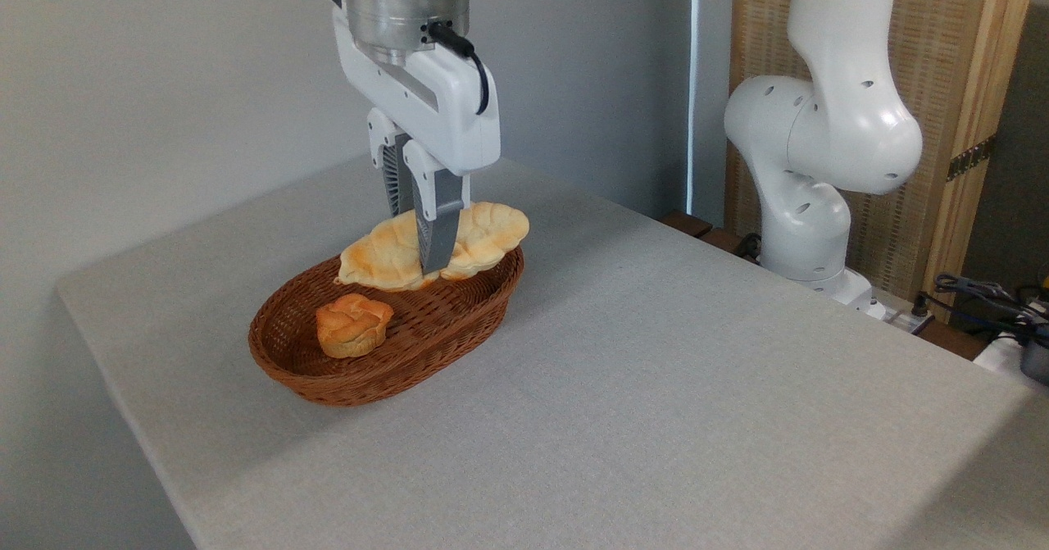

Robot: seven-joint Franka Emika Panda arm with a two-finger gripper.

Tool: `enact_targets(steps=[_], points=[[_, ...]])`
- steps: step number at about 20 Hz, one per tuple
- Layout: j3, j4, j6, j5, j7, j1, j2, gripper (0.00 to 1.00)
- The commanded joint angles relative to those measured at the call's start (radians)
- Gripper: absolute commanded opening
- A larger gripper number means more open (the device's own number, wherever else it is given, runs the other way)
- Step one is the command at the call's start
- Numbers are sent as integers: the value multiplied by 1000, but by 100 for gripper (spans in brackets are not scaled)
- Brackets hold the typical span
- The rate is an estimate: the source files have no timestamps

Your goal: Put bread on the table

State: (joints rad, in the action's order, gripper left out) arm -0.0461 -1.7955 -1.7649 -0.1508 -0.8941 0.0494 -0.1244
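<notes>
Robotics lab setup, white robot arm bolted beside a grey-clothed table, loose cables trailing at right, bare grey wall behind

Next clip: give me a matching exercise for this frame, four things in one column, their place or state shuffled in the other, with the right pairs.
Things:
1. bread
2. bun
3. basket
4. pincer

Places or states:
A. stands on the grey table
B. closed around the loaf's middle
C. lies inside the basket, near its left end
D. gripped, high above the table

Pairs: 1-D, 2-C, 3-A, 4-B
</notes>
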Motion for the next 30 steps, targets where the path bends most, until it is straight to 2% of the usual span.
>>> enact_targets(steps=[1,2,3,25,29,30], points=[[-31,33,36,8,-26,10,5,89],[-37,42,38,8,-40,10,5,92],[-52,47,41,7,-48,10,6,100],[-55,51,58,3,-48,12,9,100],[-40,51,58,7,-17,20,9,100],[-17,51,58,10,13,18,11,100]])
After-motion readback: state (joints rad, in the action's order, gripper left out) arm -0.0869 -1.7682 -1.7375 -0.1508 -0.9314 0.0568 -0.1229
